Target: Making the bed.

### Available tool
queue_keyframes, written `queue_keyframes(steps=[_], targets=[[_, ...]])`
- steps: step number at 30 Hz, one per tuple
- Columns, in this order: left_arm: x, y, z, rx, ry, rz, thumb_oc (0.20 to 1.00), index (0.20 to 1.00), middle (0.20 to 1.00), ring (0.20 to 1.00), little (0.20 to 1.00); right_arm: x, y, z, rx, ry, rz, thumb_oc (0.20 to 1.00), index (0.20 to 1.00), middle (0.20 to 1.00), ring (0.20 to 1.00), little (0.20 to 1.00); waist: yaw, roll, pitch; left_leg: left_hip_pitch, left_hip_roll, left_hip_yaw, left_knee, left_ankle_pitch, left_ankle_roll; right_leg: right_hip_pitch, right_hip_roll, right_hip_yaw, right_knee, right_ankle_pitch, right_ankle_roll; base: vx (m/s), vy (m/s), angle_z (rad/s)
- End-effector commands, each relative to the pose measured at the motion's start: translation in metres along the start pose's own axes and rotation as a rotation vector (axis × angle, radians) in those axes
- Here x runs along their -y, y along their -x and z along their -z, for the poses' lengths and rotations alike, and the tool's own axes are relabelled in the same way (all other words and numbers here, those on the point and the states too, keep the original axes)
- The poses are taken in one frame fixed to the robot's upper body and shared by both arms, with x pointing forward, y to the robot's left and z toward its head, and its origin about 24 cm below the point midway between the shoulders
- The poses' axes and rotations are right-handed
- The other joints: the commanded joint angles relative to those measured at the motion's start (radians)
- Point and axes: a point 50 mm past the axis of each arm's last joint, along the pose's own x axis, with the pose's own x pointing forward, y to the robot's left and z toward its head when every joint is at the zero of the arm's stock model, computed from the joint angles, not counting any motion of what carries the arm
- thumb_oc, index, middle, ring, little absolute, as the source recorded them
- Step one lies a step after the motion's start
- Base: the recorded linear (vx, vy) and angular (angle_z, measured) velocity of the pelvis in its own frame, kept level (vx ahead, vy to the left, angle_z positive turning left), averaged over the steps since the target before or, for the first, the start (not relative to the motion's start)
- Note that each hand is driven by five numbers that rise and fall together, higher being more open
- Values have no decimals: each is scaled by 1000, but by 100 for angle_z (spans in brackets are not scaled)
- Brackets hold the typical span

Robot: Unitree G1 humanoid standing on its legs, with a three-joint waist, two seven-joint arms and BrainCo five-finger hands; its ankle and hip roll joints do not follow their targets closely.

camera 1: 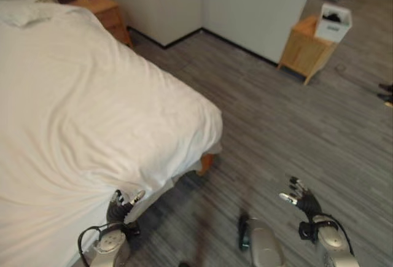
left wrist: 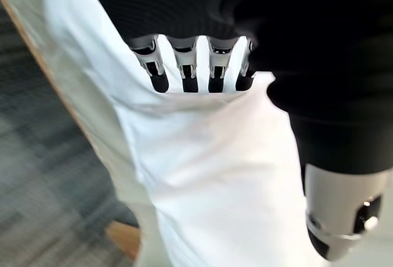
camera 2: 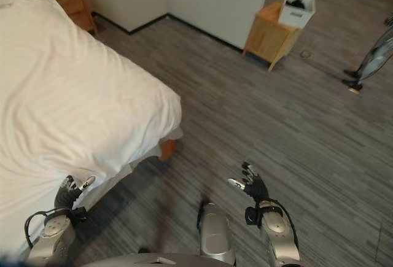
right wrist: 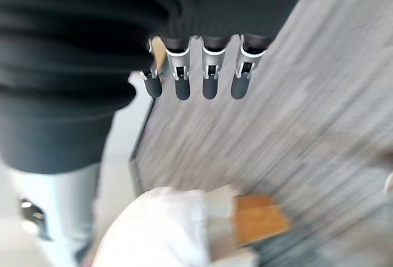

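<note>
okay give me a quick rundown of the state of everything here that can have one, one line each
White duvet: spread over the bed, corner hanging toward the floor, lightly wrinkled.
Left hand: open, fingers straight against the duvet's hanging edge.
Right hand: open, empty, above the floor.
White box: upright on the wooden side table.

The white duvet (camera 1: 92,107) overhangs the bed's near corner and hangs against the left hand (camera 1: 123,204), closing off that side, with a wooden bed leg (camera 1: 207,162) just under its edge. The right hand (camera 1: 299,196) hovers over bare grey plank floor (camera 1: 276,119), wide open ahead. A wooden side table (camera 1: 305,49) with a white box (camera 1: 333,23) stands well apart by the wall.
</note>
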Motion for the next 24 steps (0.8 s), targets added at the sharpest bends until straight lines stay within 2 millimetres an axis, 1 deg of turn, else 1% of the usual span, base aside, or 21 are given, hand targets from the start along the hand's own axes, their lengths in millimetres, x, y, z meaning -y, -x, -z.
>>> queue_keyframes(steps=[1,2,3,4,6,7,8,10,11,12,13,14,15,16,17,18,19,21,22,23,24], targets=[[115,36,-121,558,21,766,1000,1000,1000,1000,1000,21,-4,-59,250,135,23,1000,1000,1000,1000,1000,-34,12,-24,14,97,-76,37,62,-98,250,-120,-66,-513,219,147,-87,-260,-97],[109,42,-114,531,38,786,1000,1000,1000,1000,1000,19,-6,-65,273,149,17,1000,1000,1000,1000,1000,-24,12,-29,26,106,-57,29,67,-105,244,-119,-96,-520,221,144,54,-203,-117],[107,44,-111,513,58,794,1000,1000,1000,1000,1000,16,-6,-71,296,163,3,1000,1000,1000,1000,1000,-18,16,-34,47,112,-59,20,51,-117,250,-105,-99,-540,192,157,118,-239,-202],[108,45,-105,474,87,812,1000,1000,1000,1000,1000,13,-7,-74,307,173,-23,1000,1000,1000,1000,1000,-22,21,-37,61,134,-37,28,53,-129,262,-76,-109,-577,168,152,151,-279,-206],[113,49,-103,453,115,849,1000,1000,1000,1000,1000,7,-7,-80,327,193,-64,1000,1000,1000,1000,1000,-32,30,-32,69,168,-36,51,88,-153,256,-44,-91,-592,145,142,96,-273,-188],[113,49,-103,452,118,849,1000,1000,1000,1000,1000,7,-7,-81,326,196,-65,1000,1000,1000,1000,1000,-30,36,-32,70,178,-33,53,92,-160,257,-35,-91,-593,142,137,98,-280,-203],[117,51,-101,441,139,867,1000,1000,1000,1000,1000,5,-7,-83,337,218,-79,1000,1000,1000,1000,1000,-36,58,-19,63,233,-45,116,166,-192,264,9,-79,-603,110,108,97,-274,-188],[112,46,-105,467,117,794,1000,1000,1000,1000,1000,2,-8,-85,342,241,-89,1000,1000,1000,1000,1000,-31,70,-5,44,288,-55,227,255,-192,280,55,-95,-631,96,62,85,-304,-148],[112,46,-105,468,117,793,1000,1000,1000,1000,1000,3,-8,-85,343,241,-89,1000,1000,1000,1000,1000,-32,71,-5,43,289,-56,228,255,-192,281,56,-96,-632,97,62,290,-461,-121],[91,38,-108,517,64,598,1000,1000,1000,1000,1000,-3,-8,-87,347,281,-121,1000,1000,1000,1000,1000,2,64,0,15,307,-155,385,325,-186,342,118,-68,-688,56,14,268,-333,-107],[92,38,-107,517,63,596,1000,1000,1000,1000,1000,-3,-8,-87,347,281,-122,1000,1000,1000,1000,1000,-1,65,2,13,309,-158,389,324,-186,346,120,-70,-691,57,13,429,-466,-107],[83,34,-107,523,55,496,1000,1000,1000,1000,1000,-3,-9,-86,332,305,-125,1000,1000,1000,1000,1000,35,52,4,-28,275,-233,435,311,-167,371,135,-47,-711,43,0,271,-237,-77],[77,32,-107,534,51,430,1000,1000,1000,1000,1000,-4,-11,-86,328,316,-119,1000,1000,1000,1000,1000,63,37,10,-93,232,-292,476,271,-148,398,139,-21,-728,32,-5,261,-225,-73],[77,31,-107,536,50,427,1000,1000,1000,1000,1000,-4,-12,-87,329,316,-119,1000,1000,1000,1000,1000,58,33,6,-106,228,-295,481,269,-141,392,133,-25,-729,37,-4,336,-200,-68],[66,27,-102,531,53,312,1000,1000,1000,1000,1000,-7,-15,-88,328,329,-114,1000,1000,1000,1000,1000,108,4,22,-225,155,-364,521,191,-116,438,135,34,-743,16,-5,462,-125,-58],[57,24,-103,543,30,218,1000,1000,1000,1000,1000,-7,-17,-89,334,333,-106,1000,1000,1000,1000,1000,145,-1,33,-318,129,-368,452,173,-107,467,137,68,-745,-3,2,487,-131,-34],[57,24,-103,544,29,217,1000,1000,1000,1000,1000,-7,-17,-89,334,333,-106,1000,1000,1000,1000,1000,146,-3,32,-315,125,-365,449,171,-106,467,134,69,-746,-5,4,398,-6,-50],[50,23,-104,558,-6,163,1000,1000,1000,1000,1000,-7,-17,-90,336,342,-105,1000,1000,1000,1000,1000,168,13,27,-360,117,-329,294,165,-101,507,143,77,-761,-30,23,370,65,-76],[49,22,-104,562,-13,139,1000,1000,1000,1000,1000,-6,-18,-89,332,353,-105,1000,1000,1000,1000,1000,187,20,25,-384,105,-308,189,214,-111,537,144,80,-769,-47,38,494,105,-46],[47,21,-105,566,-15,123,1000,1000,1000,1000,1000,-5,-18,-88,326,356,-101,1000,1000,1000,1000,1000,200,30,24,-421,117,-291,125,245,-116,567,150,83,-773,-63,49,577,111,-22],[48,20,-106,571,-14,118,1000,1000,1000,1000,1000,-4,-18,-87,321,366,-102,1000,1000,1000,1000,1000,213,30,21,-432,114,-273,41,274,-118,597,139,84,-772,-81,62,584,118,-23]])
